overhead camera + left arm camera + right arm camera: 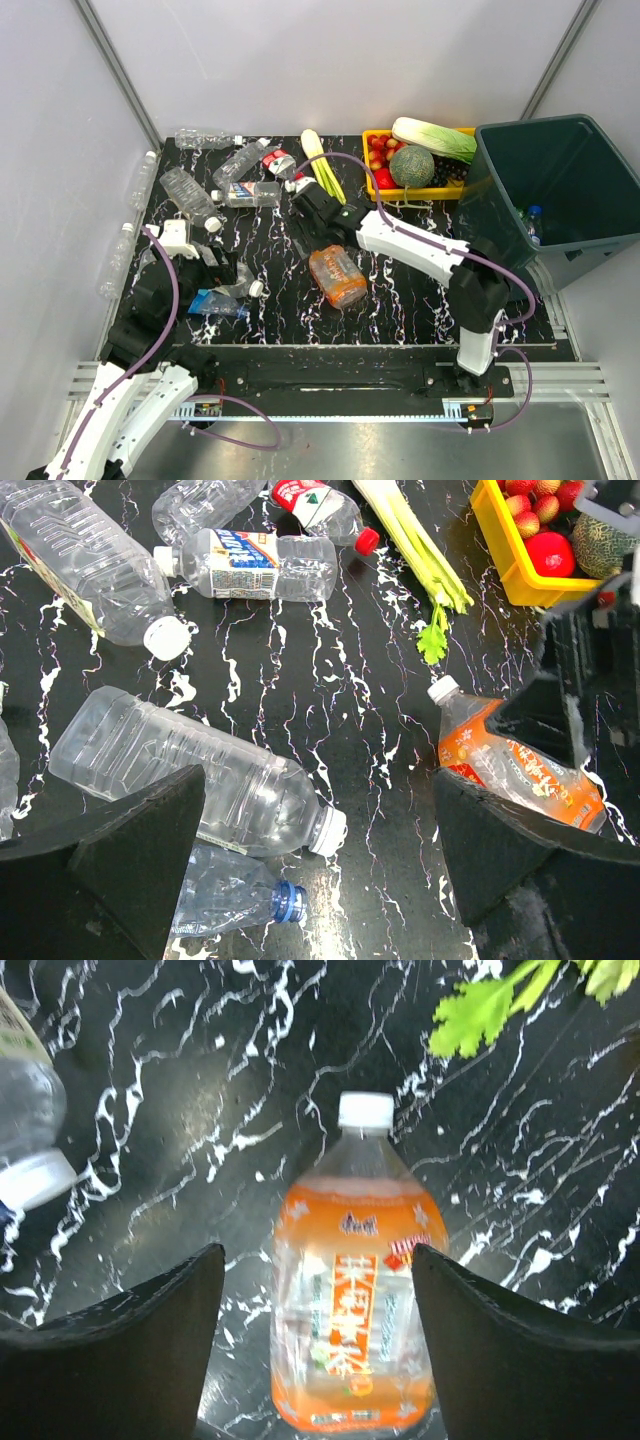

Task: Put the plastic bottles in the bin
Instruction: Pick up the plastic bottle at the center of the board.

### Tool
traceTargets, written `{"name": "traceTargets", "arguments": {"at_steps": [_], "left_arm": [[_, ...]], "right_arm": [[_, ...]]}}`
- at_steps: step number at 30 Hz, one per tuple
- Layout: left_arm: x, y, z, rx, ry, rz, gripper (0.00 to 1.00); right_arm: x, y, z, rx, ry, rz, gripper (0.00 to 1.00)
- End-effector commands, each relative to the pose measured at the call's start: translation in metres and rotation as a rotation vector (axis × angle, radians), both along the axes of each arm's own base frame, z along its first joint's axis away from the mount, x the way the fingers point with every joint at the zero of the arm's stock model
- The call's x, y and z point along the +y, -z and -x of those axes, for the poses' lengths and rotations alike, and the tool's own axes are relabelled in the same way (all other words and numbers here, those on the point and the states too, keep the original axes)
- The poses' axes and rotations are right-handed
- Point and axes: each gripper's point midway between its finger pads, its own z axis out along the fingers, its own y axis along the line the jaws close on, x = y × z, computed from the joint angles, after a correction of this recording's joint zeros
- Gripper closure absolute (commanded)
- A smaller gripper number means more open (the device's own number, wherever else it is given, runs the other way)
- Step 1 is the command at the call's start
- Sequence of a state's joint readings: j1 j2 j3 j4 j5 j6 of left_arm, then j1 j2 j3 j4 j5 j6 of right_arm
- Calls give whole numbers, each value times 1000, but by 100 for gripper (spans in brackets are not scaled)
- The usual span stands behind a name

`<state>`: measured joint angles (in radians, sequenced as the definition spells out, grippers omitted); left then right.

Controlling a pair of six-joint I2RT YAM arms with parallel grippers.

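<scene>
Both grippers hang open and empty over the black marbled table (400,310). By its far right corner stands the bin (560,160), with one bottle (533,222) lying inside. The right gripper (318,1260) straddles the orange bottle (350,1320) without touching it. The left gripper (315,785) hovers above a clear bottle (200,770), with other bottles (270,565) scattered nearby.

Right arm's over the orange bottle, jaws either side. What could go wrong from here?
1. The orange bottle lies on its side, rounded and glossy; the right jaws straddle its wide labelled body, so it may roll or squirt out.
2. The melon and yellow tray sit just behind the path from it to the tall-walled bin; a low carry could clip them.
3. The left jaws hang open near it; the arms could collide.
</scene>
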<state>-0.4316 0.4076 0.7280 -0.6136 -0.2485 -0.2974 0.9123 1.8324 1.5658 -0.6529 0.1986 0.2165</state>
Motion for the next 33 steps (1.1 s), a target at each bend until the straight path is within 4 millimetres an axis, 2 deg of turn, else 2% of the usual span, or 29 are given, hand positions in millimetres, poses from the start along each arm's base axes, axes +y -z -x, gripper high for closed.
{"name": "traceTargets", "arguments": {"at_steps": [1,5,8,12,21,26,33], "left_arm": [[2,-9,-1,-30,-21,20,1],[2,-12,0,-41,-17,25,1],[1,-12,0,-48,-10,26,1],[0,-11,-1,-40,-5,25,1],[2,-12,0,-46,-16,26,1],[1,-11,-1,-39,-11,23,1],[4,-12,0,-46,-25,23,1]], "right_arm": [[7,3,-33,-51,36,32,23],[8,18,-52,-93,33,97,27],[15,24,-53,-64,12,72,25],[27,43,-53,6,-65,37,23],[23,62,-63,41,-92,100,24],[20,75,-76,34,-103,139,26],[16,81,-85,26,-84,171,29]]}}
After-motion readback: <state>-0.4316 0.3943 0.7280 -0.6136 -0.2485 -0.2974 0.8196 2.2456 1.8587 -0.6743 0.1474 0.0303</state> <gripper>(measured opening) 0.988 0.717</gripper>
